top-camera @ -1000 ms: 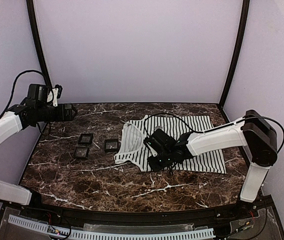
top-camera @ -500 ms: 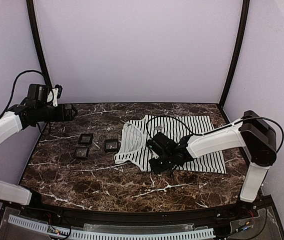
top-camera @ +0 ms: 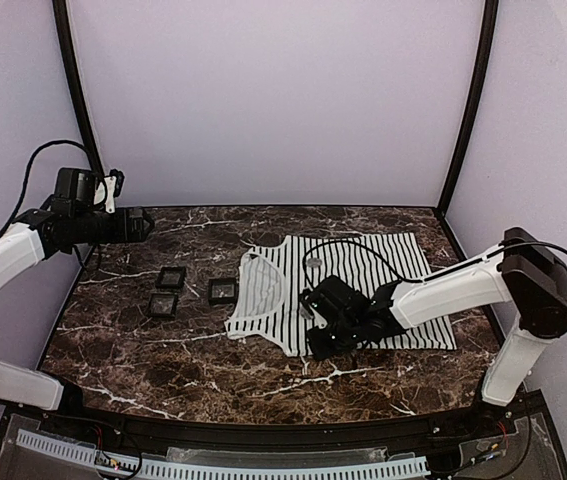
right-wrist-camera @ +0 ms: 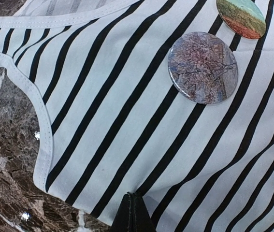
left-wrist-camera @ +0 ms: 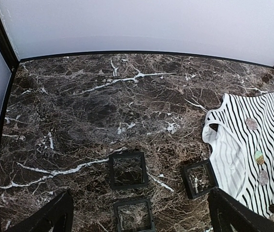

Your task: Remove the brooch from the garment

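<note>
The white garment with thin black stripes (top-camera: 383,265) lies flat right of centre on the marble table (top-camera: 163,350). My right gripper (top-camera: 329,338) is at its near left hem. In the right wrist view its fingertips (right-wrist-camera: 133,209) are pressed together on a pinch of the fabric (right-wrist-camera: 103,121). A round pinkish-grey brooch (right-wrist-camera: 202,67) sits on the cloth just beyond, with a second green-and-red one (right-wrist-camera: 241,17) past it. In the left wrist view the garment (left-wrist-camera: 233,159) carries three round brooches in a row (left-wrist-camera: 258,157). My left gripper (top-camera: 135,224) is open and empty, held high at the far left.
Three small black square boxes (top-camera: 171,277) (top-camera: 163,304) (top-camera: 223,291) lie left of the garment; they also show in the left wrist view (left-wrist-camera: 128,169). Black frame posts (top-camera: 468,110) stand at the back corners. A cable (top-camera: 353,245) loops over the garment.
My right gripper has moved toward the near edge and a little right, dragging the garment's hem with it; the garment has shifted and flattened. The left arm has not moved.
</note>
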